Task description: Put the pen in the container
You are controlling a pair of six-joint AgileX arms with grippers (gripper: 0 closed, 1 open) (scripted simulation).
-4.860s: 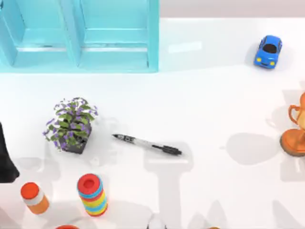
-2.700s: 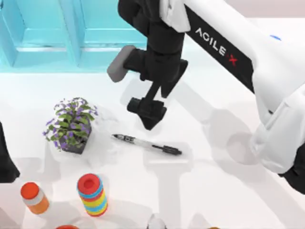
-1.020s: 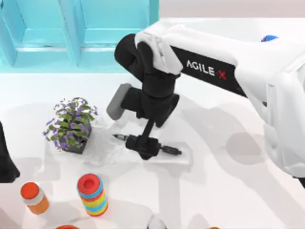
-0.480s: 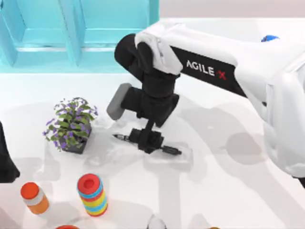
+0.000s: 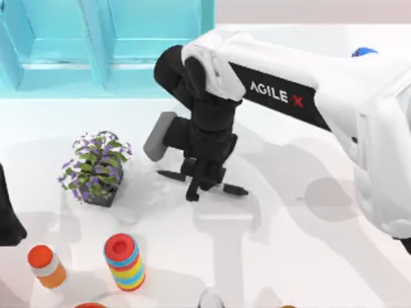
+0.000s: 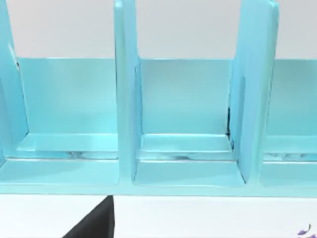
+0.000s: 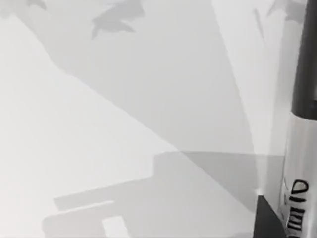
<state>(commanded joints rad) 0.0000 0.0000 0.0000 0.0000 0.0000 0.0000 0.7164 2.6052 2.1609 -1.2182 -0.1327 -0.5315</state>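
Observation:
The pen point(image 5: 234, 190) hangs level just above the table's middle, its black ends sticking out on both sides of my right gripper point(image 5: 196, 186), which is shut on its barrel. In the right wrist view the white-grey barrel with black lettering point(image 7: 300, 163) runs along the edge beside a dark finger point(image 7: 268, 220). The container point(image 5: 154, 70) is a turquoise rack of open compartments at the back left, behind the pen; the left wrist view faces its compartments point(image 6: 187, 148). My left arm point(image 5: 8, 218) is parked at the left edge.
A potted plant point(image 5: 96, 168) with purple flowers stands left of the pen. A striped ring stack point(image 5: 124, 261) and an orange-capped bottle point(image 5: 45, 265) stand near the front left. A blue toy car point(image 5: 364, 51) peeks out behind my right arm at the back right.
My right gripper came down over the pen, shut on its barrel and has raised it a little off the table. The left arm has not moved.

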